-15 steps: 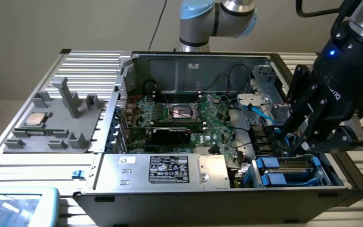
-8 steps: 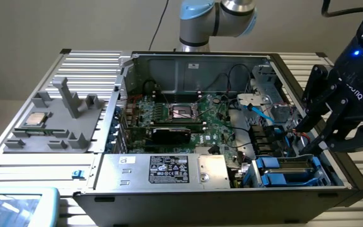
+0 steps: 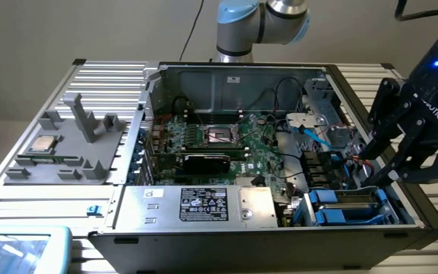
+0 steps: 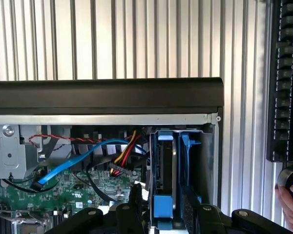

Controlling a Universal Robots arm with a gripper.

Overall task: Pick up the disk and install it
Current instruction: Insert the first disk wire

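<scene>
The disk (image 4: 164, 165) is pictured seated in the near corner of the case (image 3: 234, 85) on the exterior view's right, below the gripper (image 3: 376, 168), beside the power supply box (image 3: 196, 205), with the motherboard (image 3: 227, 145) laid behind that box.

place: likely robotics lab | cues: robot arm (image 3: 261, 23), opened computer tower (image 3: 234, 85), ribbed aluminium bench (image 3: 109, 77)

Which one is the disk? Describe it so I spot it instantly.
In the open computer case, go to the near corner at the exterior view's right, past the silver box with the black sticker. The disk stands on edge there; its bright blue frame sets it apart from the green board.
</scene>
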